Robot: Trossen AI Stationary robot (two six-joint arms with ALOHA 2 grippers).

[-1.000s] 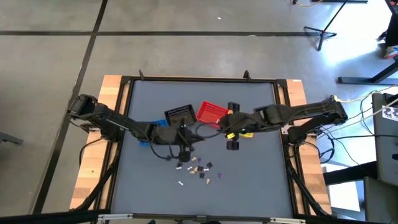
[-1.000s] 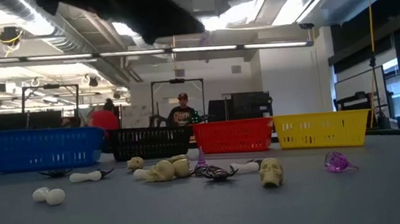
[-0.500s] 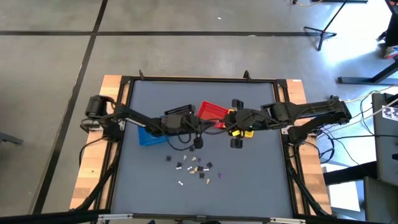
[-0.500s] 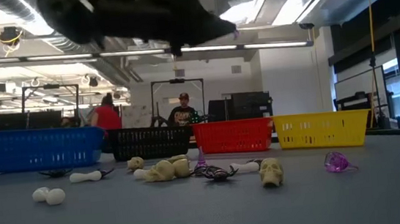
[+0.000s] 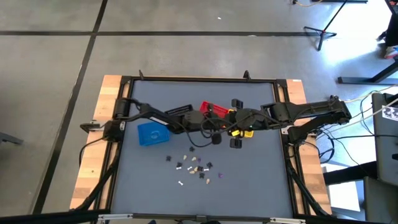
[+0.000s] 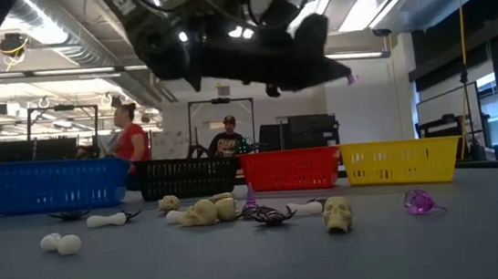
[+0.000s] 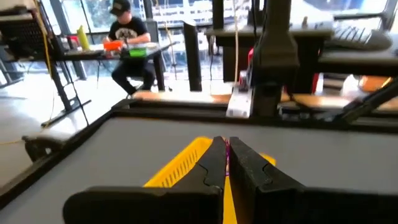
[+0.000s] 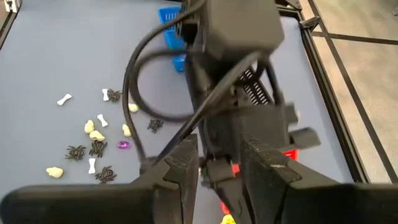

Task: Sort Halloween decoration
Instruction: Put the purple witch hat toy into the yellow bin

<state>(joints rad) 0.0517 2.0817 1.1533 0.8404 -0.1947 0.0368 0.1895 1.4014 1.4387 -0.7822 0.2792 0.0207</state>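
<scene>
The Halloween decoration is a scatter of tiny bones, skulls and black spiders (image 5: 194, 167) lying on the grey table, also seen low (image 6: 206, 212). A purple gem (image 6: 418, 202) lies among them. My left gripper (image 5: 216, 137) hangs above the table, pointing level at the yellow basket (image 7: 180, 163), and is shut on a tiny purple trinket (image 6: 349, 78). My right gripper (image 8: 219, 163) waits higher up over the red basket (image 5: 211, 111) and the yellow basket (image 5: 244, 132). It is open with nothing between its fingers. My left gripper pinches the purple trinket (image 7: 227, 149) between its two fingertips; only a sliver of it shows between them. The fingers lie level and point toward the table's right edge. The trinket is lifted clear, high above the table.
Blue (image 6: 52, 183), black (image 6: 187, 177), red (image 6: 290, 168) and yellow (image 6: 401, 161) baskets stand in a row behind the trinkets. In the high view the blue basket (image 5: 151, 134) sits left of centre. People show in the room beyond the table.
My left gripper, still shut on the purple trinket, has swung from above the trinket pile toward the table's right and far side and sunk a little, ending beside the yellow basket. The blue basket, which the arm partly hid before, now shows whole.
</scene>
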